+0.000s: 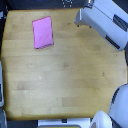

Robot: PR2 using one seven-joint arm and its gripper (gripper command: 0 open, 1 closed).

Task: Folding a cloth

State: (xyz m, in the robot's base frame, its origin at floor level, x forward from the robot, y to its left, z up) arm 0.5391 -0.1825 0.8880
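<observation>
The pink-magenta cloth (42, 32) lies flat on the wooden table (65, 70), near the far corner on the exterior view's left, turned slightly off the table's edges. A thin darker strip shows along its near edge. My white and grey arm (100, 22) reaches in over the far corner on the exterior view's right, well away from the cloth. The arm's end (86, 6) meets the top edge of the view, and the picture is too blurred there to make out the fingers. Nothing is visibly held.
Rounded white robot parts (117, 107) stand at the near corner on the exterior view's right. A grey object (1, 95) sits by the table's edge on the exterior view's left. A dark floor surrounds the table.
</observation>
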